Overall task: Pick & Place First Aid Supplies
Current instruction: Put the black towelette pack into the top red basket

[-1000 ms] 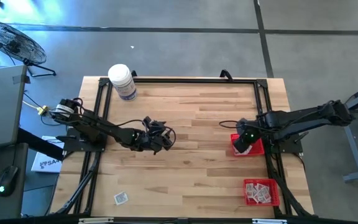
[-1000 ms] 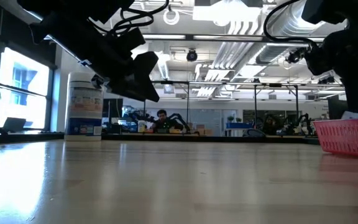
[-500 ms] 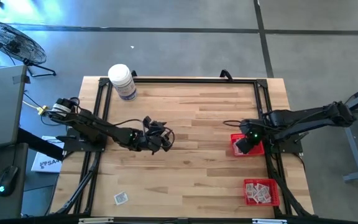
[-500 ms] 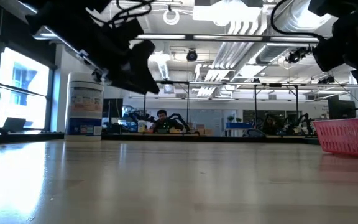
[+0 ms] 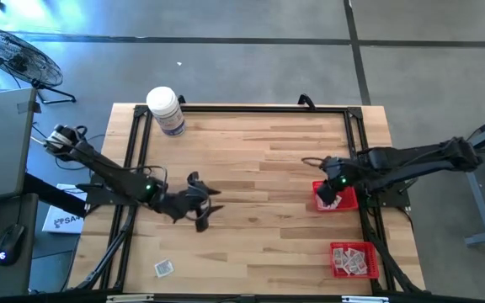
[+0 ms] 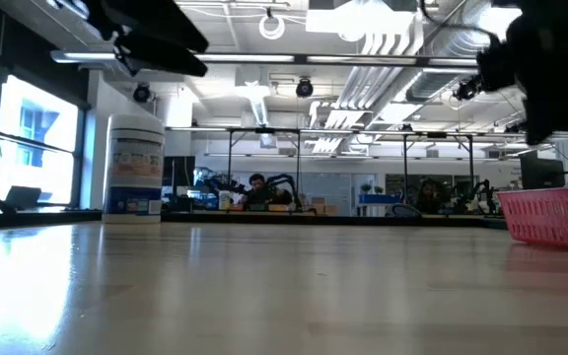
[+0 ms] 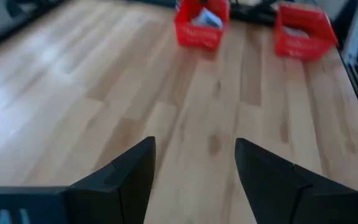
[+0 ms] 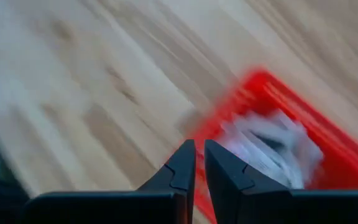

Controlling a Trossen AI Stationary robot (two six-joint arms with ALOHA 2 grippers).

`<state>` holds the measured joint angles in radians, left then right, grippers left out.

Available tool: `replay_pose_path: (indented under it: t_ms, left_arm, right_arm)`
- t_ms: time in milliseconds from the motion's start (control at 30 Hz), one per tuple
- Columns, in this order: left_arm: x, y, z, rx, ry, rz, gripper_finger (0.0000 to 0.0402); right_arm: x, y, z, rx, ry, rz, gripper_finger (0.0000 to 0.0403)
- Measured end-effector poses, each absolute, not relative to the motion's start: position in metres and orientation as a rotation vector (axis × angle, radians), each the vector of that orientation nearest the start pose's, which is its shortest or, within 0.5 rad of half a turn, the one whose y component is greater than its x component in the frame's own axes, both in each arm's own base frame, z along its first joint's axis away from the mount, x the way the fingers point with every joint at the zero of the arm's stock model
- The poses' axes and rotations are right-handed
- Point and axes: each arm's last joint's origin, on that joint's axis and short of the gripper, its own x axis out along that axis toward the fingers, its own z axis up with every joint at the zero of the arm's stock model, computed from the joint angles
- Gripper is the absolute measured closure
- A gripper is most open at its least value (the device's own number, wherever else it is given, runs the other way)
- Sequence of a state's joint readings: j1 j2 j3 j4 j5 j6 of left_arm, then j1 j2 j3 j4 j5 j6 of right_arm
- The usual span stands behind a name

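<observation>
Your right gripper (image 5: 330,200) hangs over the upper red basket (image 5: 348,200) at the table's right side; in its wrist view its fingers (image 8: 182,169) are pressed nearly together with nothing between them. That basket holds pale first aid packets (image 8: 272,148), seen blurred just past the fingertips. The lower red basket (image 5: 354,260), near the table's front right corner, holds a layer of packets (image 5: 349,259) as well.

Your left gripper (image 5: 202,217) sits over the bare wooden table (image 5: 268,227) left of centre, fingers (image 7: 132,177) spread wide and empty. One stray packet (image 5: 164,268) lies flat on the table near the front left edge, apart from the left gripper and well apart from both baskets.

A white bottle (image 5: 166,110) stands at the rear left corner.
</observation>
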<state>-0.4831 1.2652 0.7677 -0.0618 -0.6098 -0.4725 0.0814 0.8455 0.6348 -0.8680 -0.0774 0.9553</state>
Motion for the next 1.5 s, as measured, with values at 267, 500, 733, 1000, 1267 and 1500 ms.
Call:
replay_pose_path:
  t_ms: [267,500,733,1000,1267,1500]
  left_arm:
    - [0.231,-0.114,0.236,-0.185,0.485,0.257,0.0186]
    - [0.231,-0.113,0.236,-0.187,0.481,0.271,0.0186]
    - [0.231,-0.113,0.236,-0.205,0.479,0.275,0.0186]
    - [0.231,-0.114,0.236,-0.207,0.485,0.267,0.0186]
    - [0.234,-0.114,0.228,-0.172,0.507,0.299,0.0186]
    - [0.234,-0.114,0.228,-0.166,0.504,0.297,0.0186]
  right_arm:
    - [0.133,0.014,0.185,0.903,1.262,-0.518,0.0376]
    - [0.129,0.008,0.182,0.867,1.235,-0.666,0.0395]
    - [0.128,0.008,0.184,0.851,1.26,-0.633,0.0401]
    - [0.137,0.011,0.199,0.811,1.183,-0.583,0.0402]
    - [0.129,0.014,0.165,0.863,1.34,-0.63,0.0402]
    - [0.128,0.014,0.155,0.849,1.363,-0.653,0.0402]
